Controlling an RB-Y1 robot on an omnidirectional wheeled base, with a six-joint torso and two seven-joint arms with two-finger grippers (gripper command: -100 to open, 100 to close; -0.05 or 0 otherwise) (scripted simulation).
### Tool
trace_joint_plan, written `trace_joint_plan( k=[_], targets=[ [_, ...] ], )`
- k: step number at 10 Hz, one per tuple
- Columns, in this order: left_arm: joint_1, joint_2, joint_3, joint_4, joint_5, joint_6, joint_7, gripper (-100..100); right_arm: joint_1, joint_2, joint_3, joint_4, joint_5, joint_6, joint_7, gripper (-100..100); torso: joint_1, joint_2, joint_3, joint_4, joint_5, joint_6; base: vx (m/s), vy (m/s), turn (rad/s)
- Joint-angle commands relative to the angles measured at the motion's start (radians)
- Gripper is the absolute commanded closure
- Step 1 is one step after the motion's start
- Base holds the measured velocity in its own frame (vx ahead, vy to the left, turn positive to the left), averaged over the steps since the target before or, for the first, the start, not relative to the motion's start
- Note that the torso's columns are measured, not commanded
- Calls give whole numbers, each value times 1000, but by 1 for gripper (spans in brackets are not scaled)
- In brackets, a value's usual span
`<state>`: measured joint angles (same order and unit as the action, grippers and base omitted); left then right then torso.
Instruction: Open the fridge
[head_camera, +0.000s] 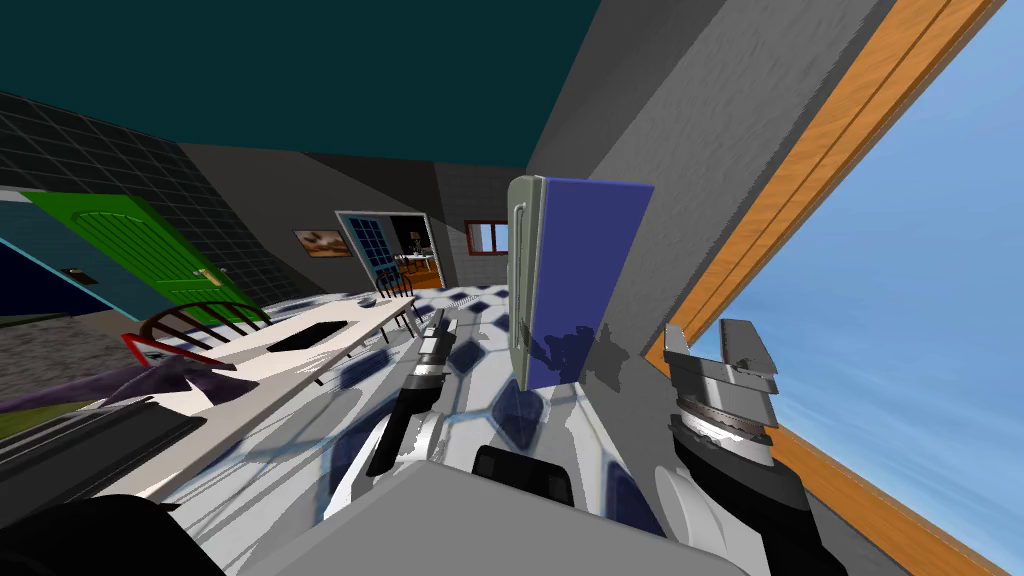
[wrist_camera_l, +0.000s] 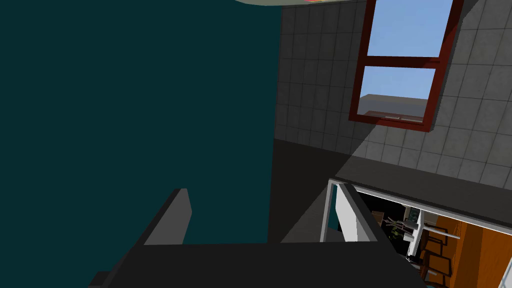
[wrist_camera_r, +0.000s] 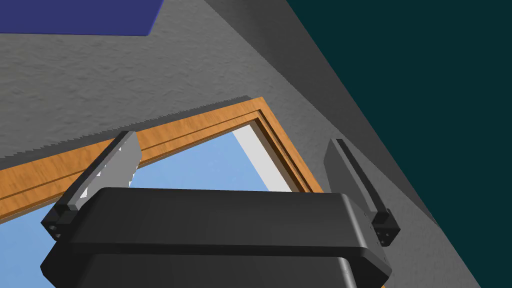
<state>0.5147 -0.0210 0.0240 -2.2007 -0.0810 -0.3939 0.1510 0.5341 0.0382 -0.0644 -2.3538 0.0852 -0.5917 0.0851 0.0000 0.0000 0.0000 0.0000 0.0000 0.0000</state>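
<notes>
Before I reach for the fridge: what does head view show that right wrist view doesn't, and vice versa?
Head view adds the fridge's shut door, its handle, and the table. Right wrist view adds the window frame's upper corner. Both show the open right gripper, the wood-framed window and the grey wall.

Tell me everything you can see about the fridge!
The fridge is a tall, plain box. Its wide side is deep blue and its narrow front is light grey, with a long thin grey handle running up it. The door looks shut. It stands upright on the blue-and-white checked floor, its back against the rough grey wall. A shadow falls across its lower blue side. Nothing else touches it.
</notes>
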Motion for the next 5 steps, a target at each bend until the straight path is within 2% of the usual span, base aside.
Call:
trace_joint_plan(
  k=[1, 5],
  targets=[
    [0, 0, 0, 0, 0, 0, 0, 0, 0, 0, 0, 0, 0, 0, 0, 0, 0, 40, -82, 41, 0, 0, 0, 0, 0],
    [0, 0, 0, 0, 0, 0, 0, 0, 0, 0, 0, 0, 0, 0, 0, 0, 0, 322, -644, 322, 0, 0, 0, 0, 0]
  ],
)
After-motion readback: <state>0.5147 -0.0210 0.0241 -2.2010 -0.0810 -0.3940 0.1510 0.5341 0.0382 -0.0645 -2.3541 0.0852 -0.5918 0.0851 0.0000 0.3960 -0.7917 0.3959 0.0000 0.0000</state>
